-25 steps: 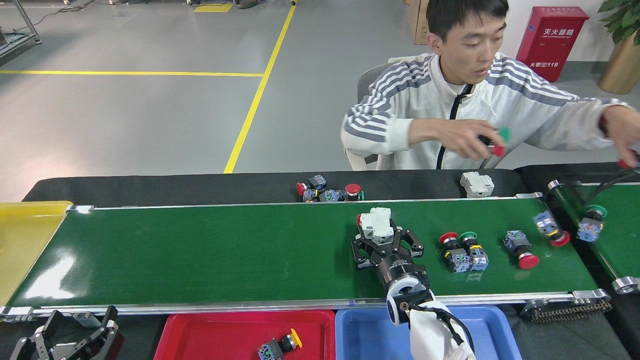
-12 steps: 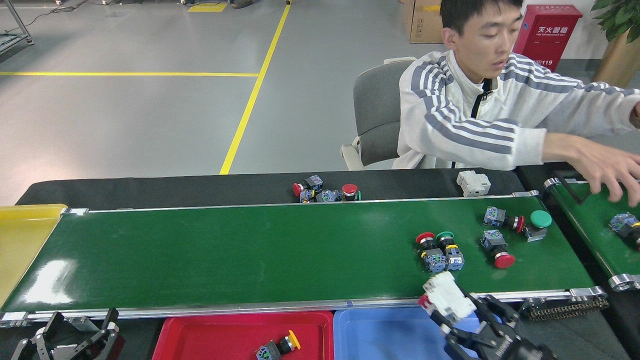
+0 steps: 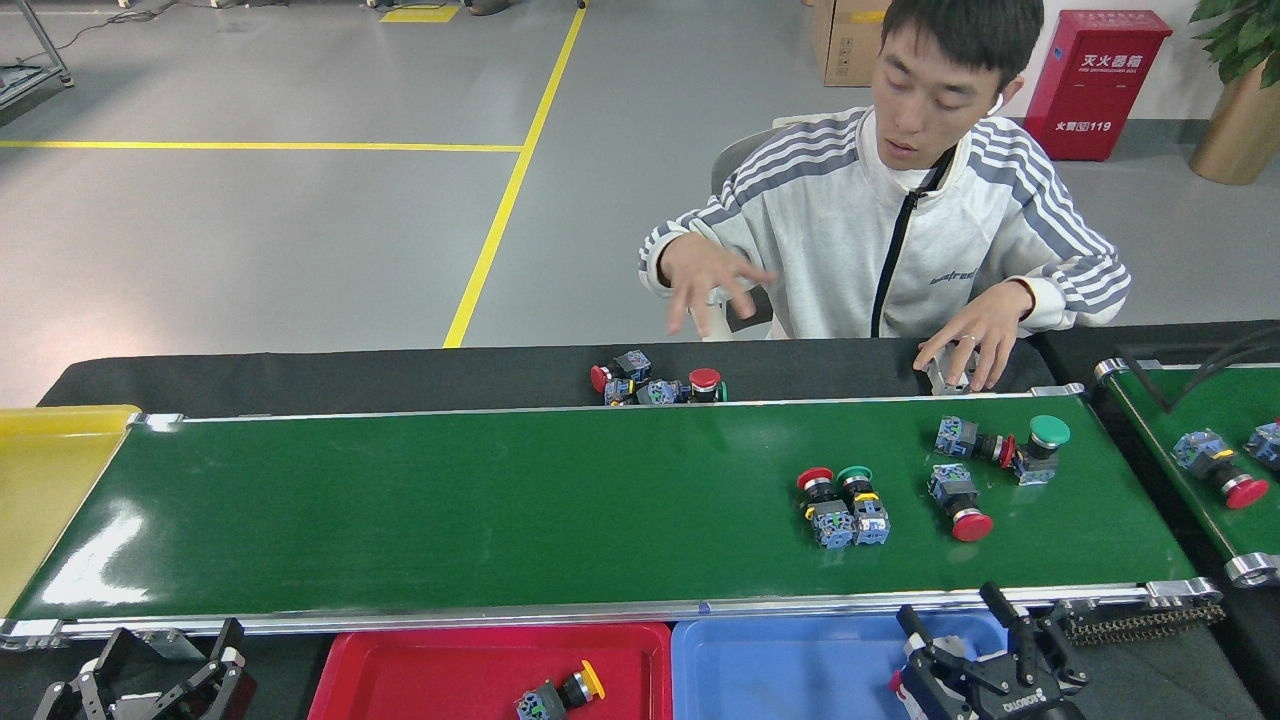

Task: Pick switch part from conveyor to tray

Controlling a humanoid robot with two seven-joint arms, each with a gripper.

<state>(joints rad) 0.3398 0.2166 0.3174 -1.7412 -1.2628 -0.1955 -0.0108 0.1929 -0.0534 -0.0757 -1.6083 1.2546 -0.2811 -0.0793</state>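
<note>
The conveyor (image 3: 500, 500) carries several switch parts: a red- and a green-capped pair (image 3: 842, 506), a red-capped one (image 3: 960, 505), and a red one beside a green one (image 3: 1005, 443). My right gripper (image 3: 955, 615) hovers over the right end of the blue tray (image 3: 780, 665), fingers spread, open. A white-and-red piece (image 3: 900, 693) shows low by its left side, at the frame's bottom edge. At the bottom left corner, my left gripper (image 3: 165, 655) stands open and holds nothing. The red tray (image 3: 430, 665) holds one yellow-capped switch part (image 3: 556, 692).
A person sits behind the belt, one hand (image 3: 965, 350) on a white block on the black table, the other (image 3: 705, 280) raised. A cluster of switch parts (image 3: 655, 385) lies on that table. A yellow bin (image 3: 50, 480) stands left, a second green belt (image 3: 1200, 440) right.
My right gripper carried a white part off the belt down to the blue tray and now stands open. The parts on the belt drifted left. The person's hands drew back.
</note>
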